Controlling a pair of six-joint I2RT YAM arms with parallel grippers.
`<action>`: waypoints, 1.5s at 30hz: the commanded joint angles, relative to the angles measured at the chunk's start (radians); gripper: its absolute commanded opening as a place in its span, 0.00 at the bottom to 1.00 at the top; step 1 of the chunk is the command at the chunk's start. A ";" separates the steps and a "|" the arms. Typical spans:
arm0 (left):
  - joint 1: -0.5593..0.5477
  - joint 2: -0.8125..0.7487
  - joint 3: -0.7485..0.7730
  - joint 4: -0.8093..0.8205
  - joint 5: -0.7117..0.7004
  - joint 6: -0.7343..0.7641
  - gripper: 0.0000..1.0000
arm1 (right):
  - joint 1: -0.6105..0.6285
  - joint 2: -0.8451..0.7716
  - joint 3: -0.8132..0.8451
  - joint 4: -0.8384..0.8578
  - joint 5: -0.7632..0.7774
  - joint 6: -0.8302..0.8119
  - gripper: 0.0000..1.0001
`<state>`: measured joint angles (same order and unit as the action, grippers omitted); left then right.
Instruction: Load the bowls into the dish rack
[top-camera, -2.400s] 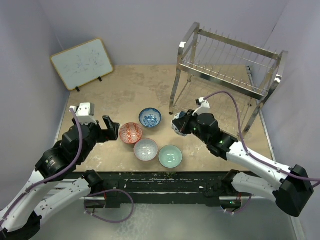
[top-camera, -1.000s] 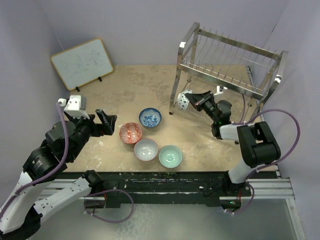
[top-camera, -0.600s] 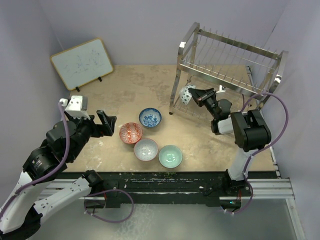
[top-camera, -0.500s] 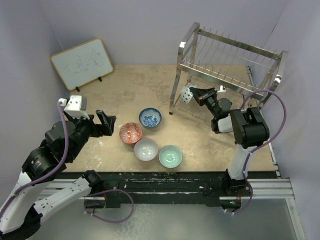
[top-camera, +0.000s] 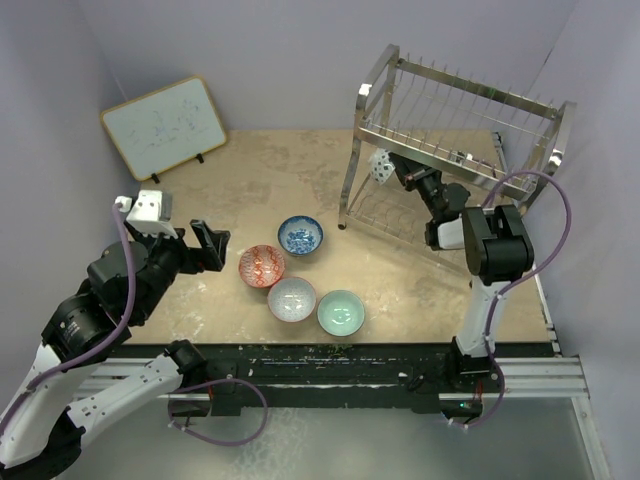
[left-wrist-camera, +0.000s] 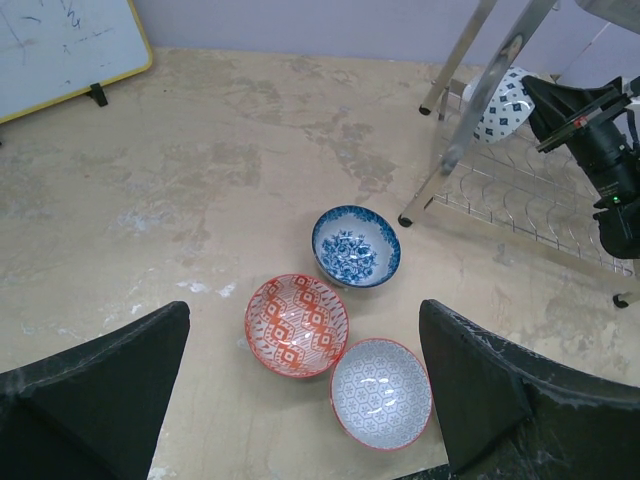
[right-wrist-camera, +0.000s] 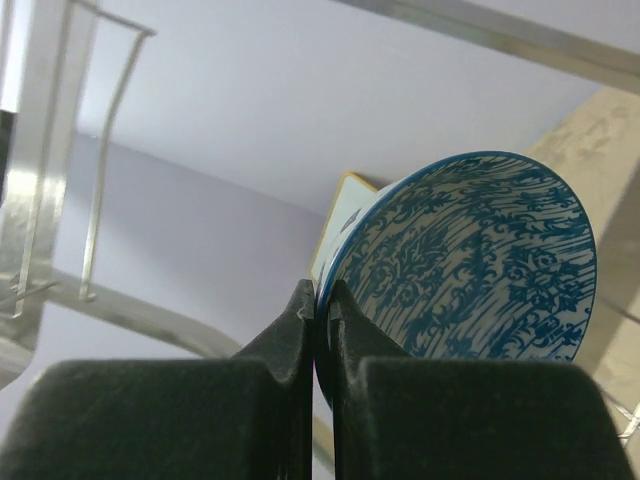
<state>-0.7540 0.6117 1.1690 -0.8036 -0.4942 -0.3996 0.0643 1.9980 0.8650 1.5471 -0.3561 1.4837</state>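
The blue-and-white patterned ceramic bowl (top-camera: 381, 168) hangs tilted on edge at the left end of the tall silver wire dish rack (top-camera: 455, 140), above its lower tier. The right tool (top-camera: 393, 170) pinches its rim tight. A blue bowl (top-camera: 300, 235), red-orange bowl (top-camera: 261, 266), grey-white bowl (top-camera: 292, 298) and mint bowl (top-camera: 341, 312) cluster on the beige bench (top-camera: 260, 170). The left tool (top-camera: 207, 243) gapes wide nearby, empty.

Bare tabletop (top-camera: 280, 165) at 12 o'clock, between whiteboard (top-camera: 163, 127) at 10 and dish rack (top-camera: 351, 180) at 2. Four-bowl cluster (top-camera: 300, 236) crowds centre. Rack's front-left post just beside blue-and-white bowl (top-camera: 380, 167) pinched in right gripper (top-camera: 396, 170).
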 joint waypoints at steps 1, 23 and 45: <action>-0.003 0.002 0.009 0.020 -0.006 0.026 0.99 | -0.012 0.050 0.080 0.147 0.022 0.033 0.00; -0.004 -0.068 -0.029 0.039 0.020 0.059 0.99 | -0.032 0.191 0.225 0.156 0.055 0.052 0.00; -0.004 -0.050 -0.045 0.061 0.050 0.055 0.99 | -0.075 0.269 0.175 0.240 0.050 0.090 0.23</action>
<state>-0.7540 0.5541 1.1278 -0.7883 -0.4568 -0.3553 0.0040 2.2829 1.0676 1.5845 -0.3305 1.5696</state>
